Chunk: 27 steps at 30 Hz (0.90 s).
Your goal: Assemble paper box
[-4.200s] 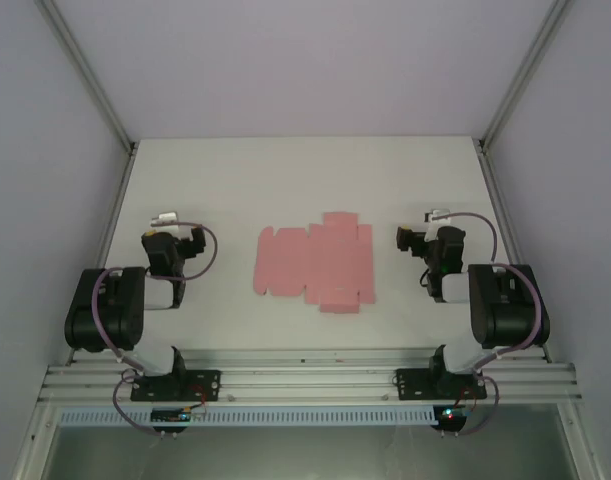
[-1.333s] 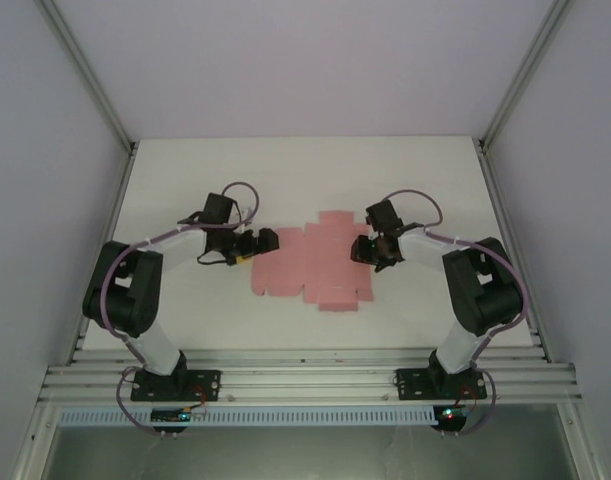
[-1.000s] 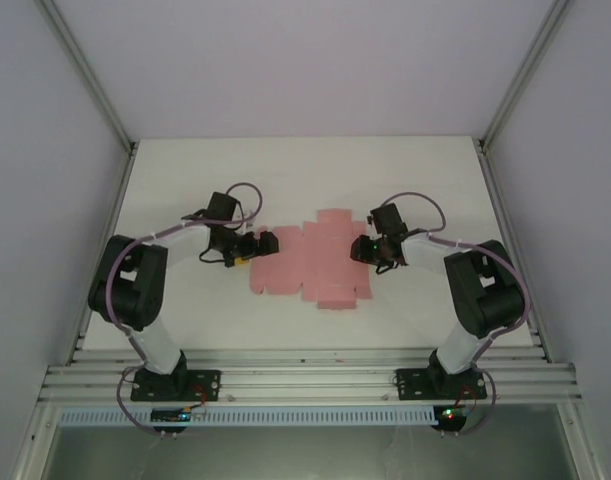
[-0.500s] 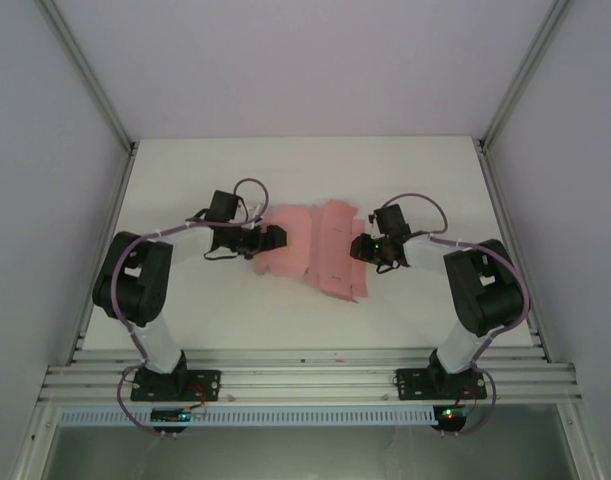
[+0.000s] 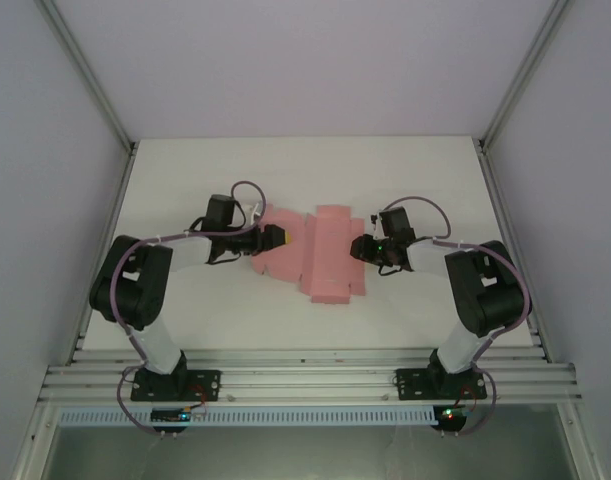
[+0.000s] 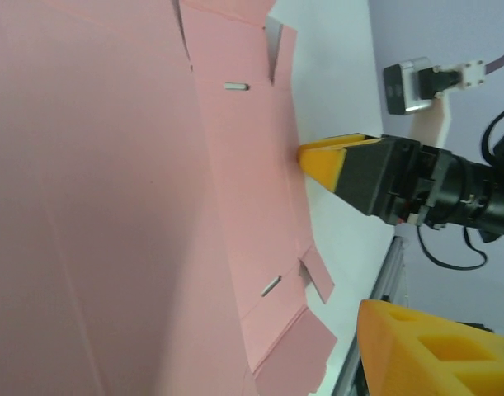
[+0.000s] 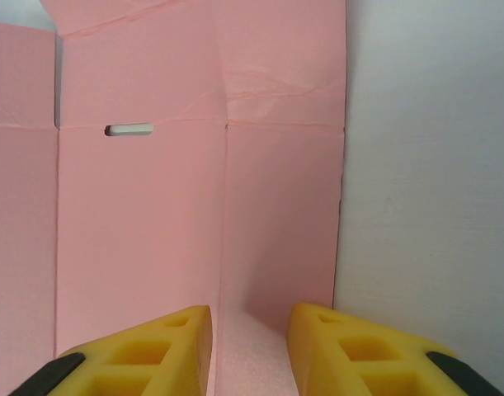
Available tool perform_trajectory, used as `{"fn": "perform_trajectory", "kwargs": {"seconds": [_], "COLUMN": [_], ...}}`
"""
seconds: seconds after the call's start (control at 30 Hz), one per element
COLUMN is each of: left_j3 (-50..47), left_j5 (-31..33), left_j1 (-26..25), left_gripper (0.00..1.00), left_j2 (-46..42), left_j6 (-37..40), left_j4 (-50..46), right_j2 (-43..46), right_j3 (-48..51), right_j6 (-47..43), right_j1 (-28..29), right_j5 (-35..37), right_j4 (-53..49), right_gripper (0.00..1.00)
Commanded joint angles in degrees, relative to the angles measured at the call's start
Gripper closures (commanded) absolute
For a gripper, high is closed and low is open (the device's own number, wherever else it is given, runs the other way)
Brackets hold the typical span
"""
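The paper box (image 5: 325,260) is nowhere near a box yet. It's a pink die-cut sheet, flaps and all, lying roughly in the middle of the white table (image 5: 185,180). From the top camera, its 9 o'clock half looks bent up along a crease while the 3 o'clock half lies flat, though I wouldn't swear to that.

The left gripper (image 5: 277,237) sits on the sheet's 9 o'clock side, right over that bent part. On the left wrist cam the pink card (image 6: 111,206) is really close to the lens, with two little slits showing. One yellow finger (image 6: 433,355) pokes in at the 5 o'clock corner. The other finger is hidden, but that gripper is still closing, not yet clamped on the card.

The right gripper (image 5: 359,248) is at the sheet's 3 o'clock edge. Its wrist cam shows both yellow fingers (image 7: 153,351) parted with a gap, over the card (image 7: 153,231) just inside its edge, and nothing is pinched between them. From the left wrist cam, the right gripper's tip (image 6: 313,155) touches the sheet's edge.
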State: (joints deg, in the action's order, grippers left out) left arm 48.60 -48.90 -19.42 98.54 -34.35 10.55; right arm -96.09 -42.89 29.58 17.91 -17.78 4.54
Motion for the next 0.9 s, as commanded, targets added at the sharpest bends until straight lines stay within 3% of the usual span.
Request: {"fn": "perform_trajectory", "kwargs": {"seconds": [0.0,0.23,0.27,0.47,0.63,0.8,0.87], "left_j3": [3.54,3.95,4.09,3.24,0.30,-1.23,-0.63], "left_j5": [4.73,7.78,7.64,4.64,0.46,-5.37,-7.11], "left_j1": [-0.67,-0.79,-0.88,-0.96,-0.97,-1.89,-2.28], "left_gripper": [0.45,0.98,1.00,1.00,1.00,1.00,1.00], "left_j2": [-4.14,-7.00,-7.34,-11.46,-16.70,-20.58,-21.93], "left_j6": [5.84,8.13,8.22,8.89,4.84,-1.17,-1.49], "left_j4": [-7.64,-9.63,-9.49,-4.44,6.40,17.77,18.32], "right_j2": [-2.98,4.67,6.33,17.05,26.93,33.78,35.45], "right_j3": [3.14,1.98,1.65,-0.25,2.65,7.70,8.75], "right_j6": [0.18,-2.21,-2.55,-4.77,-8.34,-10.60,-10.66], "right_j1": [-0.15,-0.39,-0.50,-2.71,-6.45,-12.90,-14.89], "right_j5": [1.10,2.07,2.30,2.10,-4.25,-17.42,-21.08], "right_j4": [-8.97,-11.06,-11.58,-15.67,-14.32,-7.05,-4.53], "right_gripper": [0.65,0.60,0.59,0.52,0.48,0.23,0.02]}}
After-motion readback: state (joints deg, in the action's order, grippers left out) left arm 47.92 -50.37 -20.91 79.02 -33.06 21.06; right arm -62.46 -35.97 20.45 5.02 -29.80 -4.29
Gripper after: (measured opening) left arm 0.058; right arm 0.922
